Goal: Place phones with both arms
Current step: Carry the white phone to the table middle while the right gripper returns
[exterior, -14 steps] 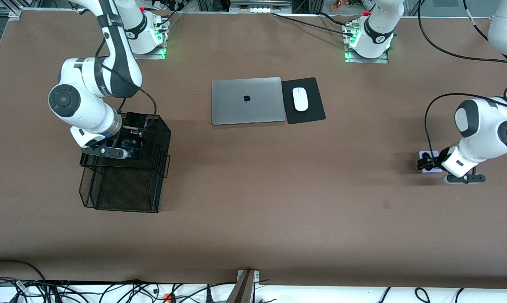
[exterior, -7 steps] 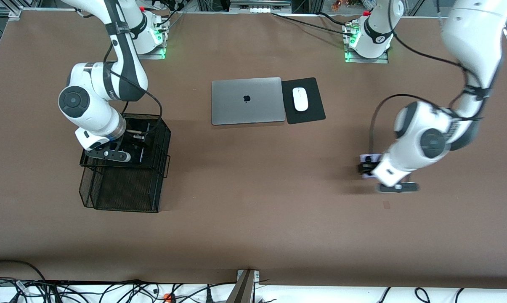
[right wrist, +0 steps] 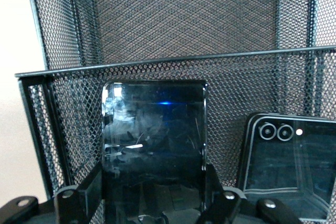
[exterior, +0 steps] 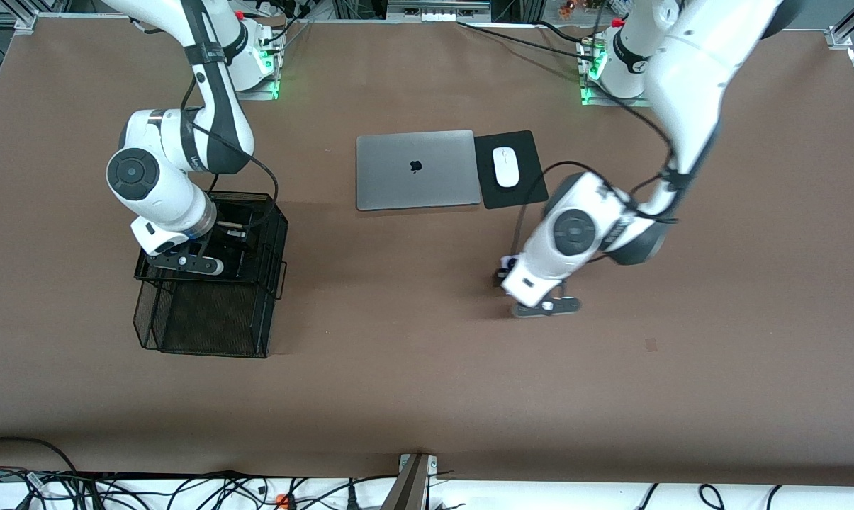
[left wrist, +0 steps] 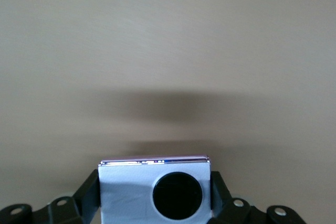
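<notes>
My left gripper (exterior: 506,273) hangs over the middle of the table, shut on the lavender-white flip phone (left wrist: 128,190). One black circle of that phone shows between the fingers (left wrist: 90,186). My right gripper (right wrist: 153,179) is down inside the black mesh basket (exterior: 207,329) toward the right arm's end, shut on the long black slab phone (right wrist: 153,135). That phone stands upright against the basket's mesh divider. Beside it in the basket leans the small black flip phone (right wrist: 286,166). In the front view the right wrist (exterior: 178,234) hides most of the basket's inside.
A closed grey laptop (exterior: 415,168) lies mid-table, closer to the arms' bases. Beside it a white mouse (exterior: 506,166) rests on a black pad (exterior: 524,190). Cables run along the table edge nearest the front camera.
The left arm has swung from the left arm's end of the table toward the middle, carrying the lavender phone. The right arm has shifted only slightly over the basket.
</notes>
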